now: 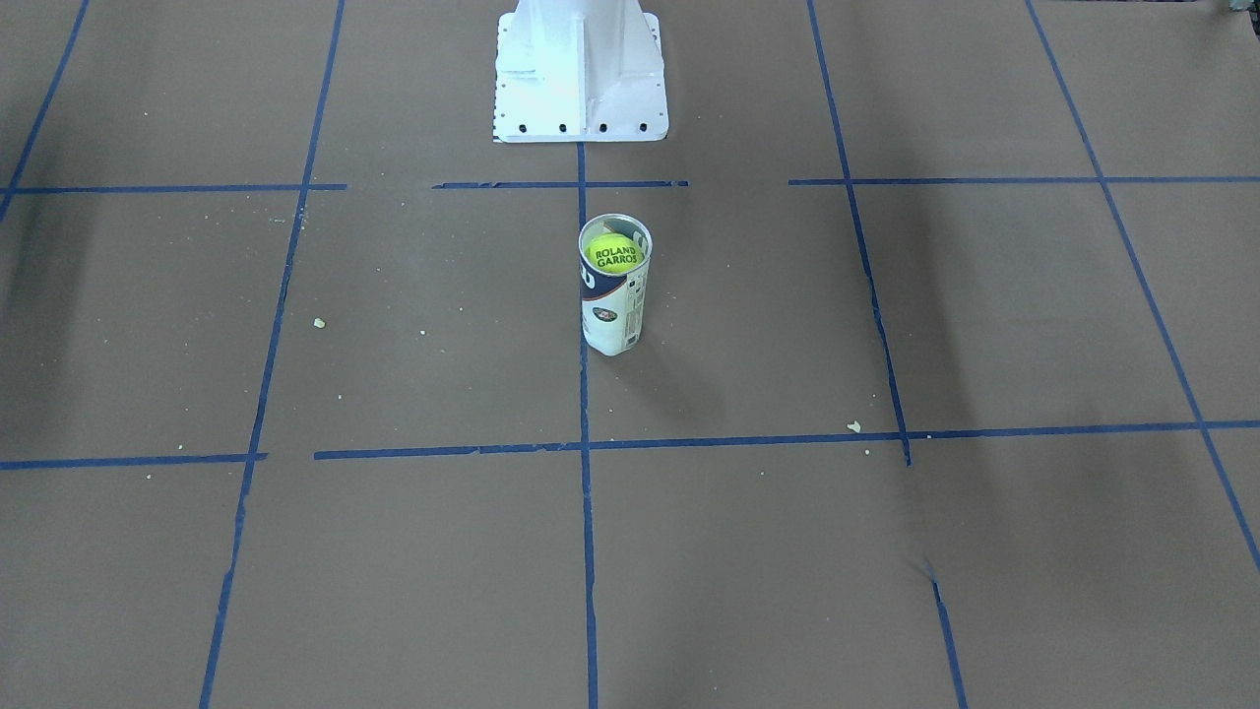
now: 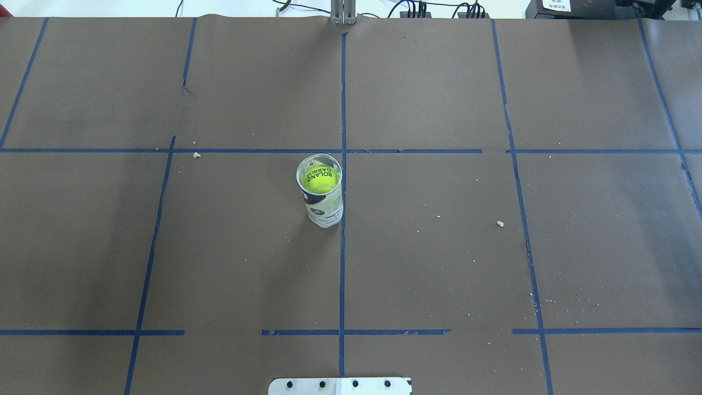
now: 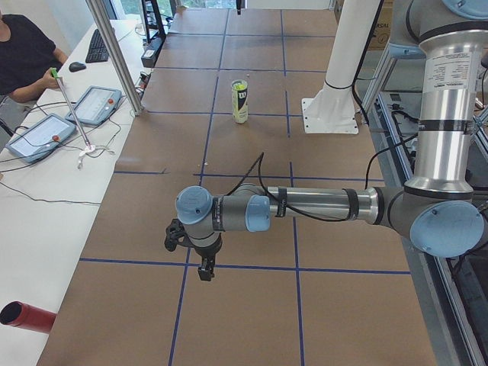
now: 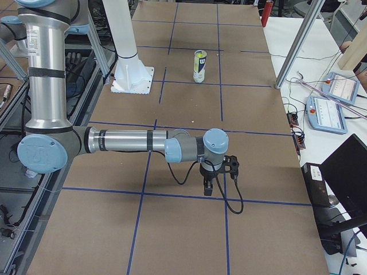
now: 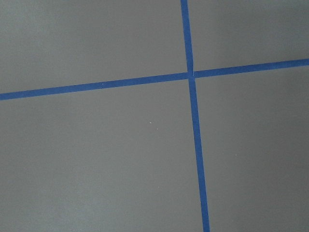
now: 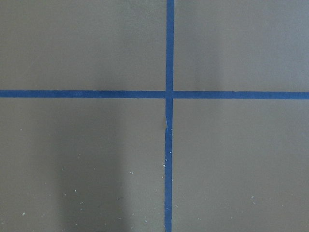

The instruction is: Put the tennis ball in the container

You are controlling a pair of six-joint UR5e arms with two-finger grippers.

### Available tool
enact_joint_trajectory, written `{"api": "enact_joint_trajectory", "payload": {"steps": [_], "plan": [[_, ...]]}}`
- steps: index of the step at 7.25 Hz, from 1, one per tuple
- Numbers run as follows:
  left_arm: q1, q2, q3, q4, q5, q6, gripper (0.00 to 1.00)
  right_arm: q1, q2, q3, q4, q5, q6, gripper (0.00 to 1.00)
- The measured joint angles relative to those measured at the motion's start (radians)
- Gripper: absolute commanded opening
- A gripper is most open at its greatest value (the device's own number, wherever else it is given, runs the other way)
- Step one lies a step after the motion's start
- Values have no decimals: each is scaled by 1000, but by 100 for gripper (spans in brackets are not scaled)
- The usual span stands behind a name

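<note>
Surface: we see a table covered in brown paper [image 2: 439, 263], ruled into squares by blue tape lines [image 2: 342, 274], with pale crumbs [image 2: 499, 223] scattered over it.
Can: the container [image 1: 613, 315] stands upright near the table's middle, just beside a tape line and in front of the white robot base [image 1: 581, 74].
Ball: the tennis ball [image 1: 614, 254] sits inside the container, high up under the silvery rim, with its black print facing up.
Left end: the left gripper [image 3: 204, 271] hangs over the paper, well apart from the container; we cannot tell how its jaws stand.
Right end: the right gripper [image 4: 207, 188] hangs over the far end likewise; again we cannot tell.
Wrist views: we see only paper and crossing tape.
Room: a white bench [image 3: 46, 198] holds two control pendants [image 3: 95, 103] and a keyboard [image 3: 97, 46], and a person in black [image 3: 23, 57] sits at it.
</note>
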Motion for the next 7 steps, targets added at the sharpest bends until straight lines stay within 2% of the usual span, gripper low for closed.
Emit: {"api": "enact_joint_trajectory", "payload": {"steps": [7], "plan": [[-21,0,-6,0,-1,-4,100,0,0,0,0,0,0,100]]}}
